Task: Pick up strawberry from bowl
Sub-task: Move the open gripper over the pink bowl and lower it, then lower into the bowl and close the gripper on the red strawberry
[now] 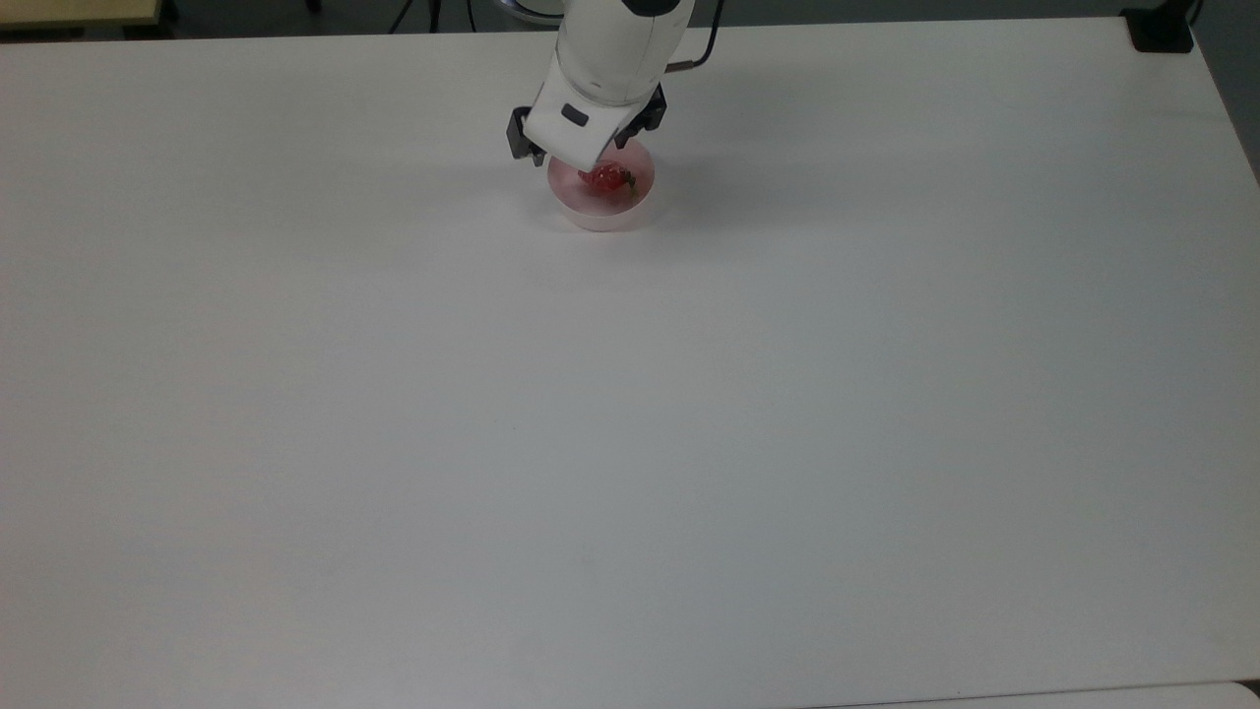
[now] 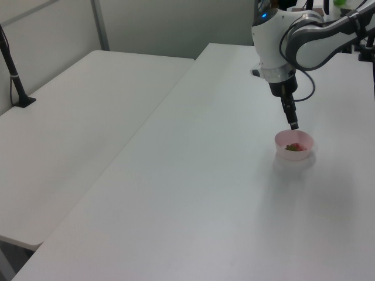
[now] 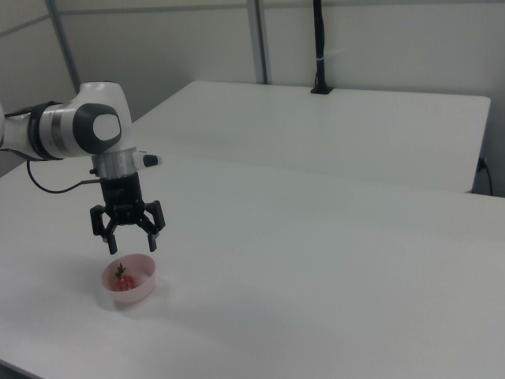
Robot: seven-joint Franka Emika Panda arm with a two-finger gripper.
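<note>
Tool (image 3: pixel 129 243) above bowl (image 3: pixel 140 290), fingers spread apart, empty. Strawberry (image 3: pixel 121 279) directly below, long axis across top view's left-right, cap toward top view's right.

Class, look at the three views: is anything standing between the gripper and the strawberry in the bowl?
Nothing visible does. The gripper hangs open just above the bowl, and the strawberry lies uncovered inside it. Only the bowl's low rim surrounds the fruit, and the way down from above is open.
</note>
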